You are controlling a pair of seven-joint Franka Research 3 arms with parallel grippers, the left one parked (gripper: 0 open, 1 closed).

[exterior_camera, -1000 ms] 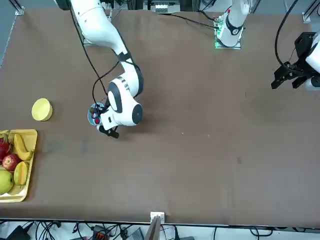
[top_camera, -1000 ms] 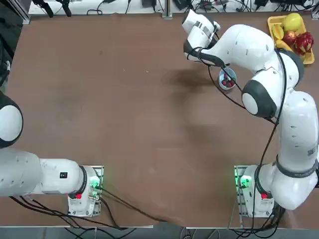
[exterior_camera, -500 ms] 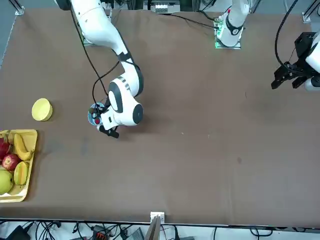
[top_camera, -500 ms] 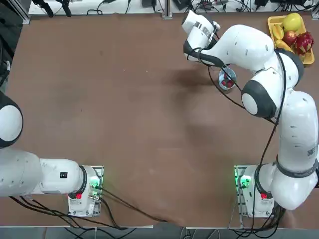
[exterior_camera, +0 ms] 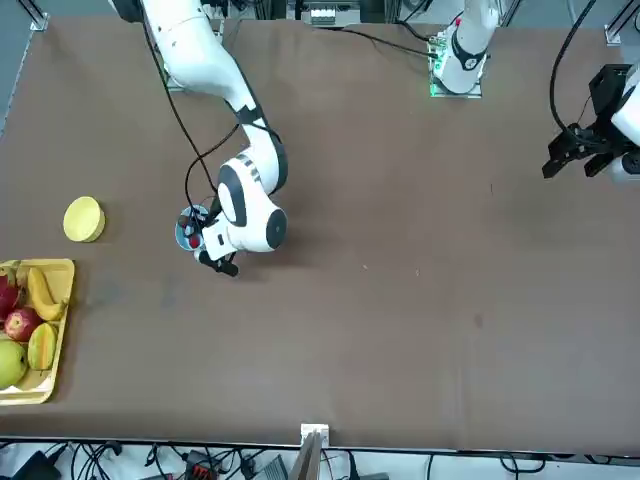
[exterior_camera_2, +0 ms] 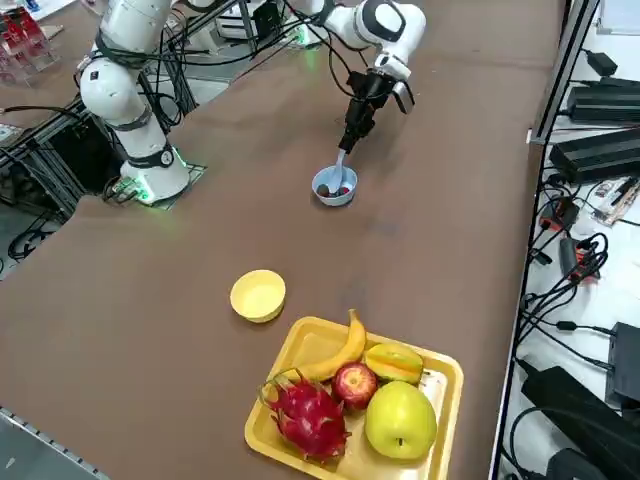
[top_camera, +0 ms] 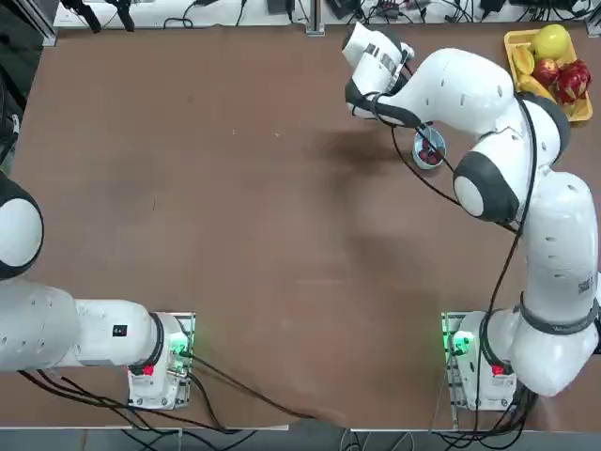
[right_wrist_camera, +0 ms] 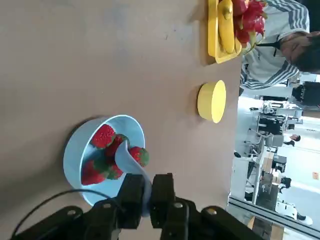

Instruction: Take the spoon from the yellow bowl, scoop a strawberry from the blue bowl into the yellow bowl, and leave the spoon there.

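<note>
Two small bowls sat on the brown table (exterior_camera_2: 150, 300) when we looked, and we read the raised side view from left to right. Farthest left was the yellow bowl (exterior_camera_2: 258, 295), upright on the tabletop and well apart from the blue one. Just beside it, at about five o'clock from it, lay the yellow fruit tray (exterior_camera_2: 440, 385) with a banana (exterior_camera_2: 335, 358), an apple (exterior_camera_2: 354, 384), a dragon fruit (exterior_camera_2: 308, 415) and a large green fruit (exterior_camera_2: 401, 420). Further right, at about one o'clock from the yellow bowl, stood the blue bowl (exterior_camera_2: 334, 187), with strawberries (right_wrist_camera: 105, 136) piled inside it.

Above the blue bowl, at roughly twelve o'clock in that view, we saw the right gripper (exterior_camera_2: 356, 127) pointing down at it. Its fingers were clenched on the handle of the spoon (exterior_camera_2: 341, 166), which reached down into the bowl. In the wrist view we found the two fingertips (right_wrist_camera: 131, 189) pressed on either side of the pale handle, with the scoop end of the spoon (right_wrist_camera: 126, 156) resting among the strawberries, one berry touching its edge. We could not tell whether a berry lay in the scoop itself.

From overhead, the blue bowl (top_camera: 429, 150) was in plain view beside the right arm, and the fruit tray (top_camera: 515, 42) lay at about two o'clock from it. In the front view we saw the yellow bowl (exterior_camera: 84, 219) at nine o'clock from the blue bowl (exterior_camera: 186, 232).
</note>
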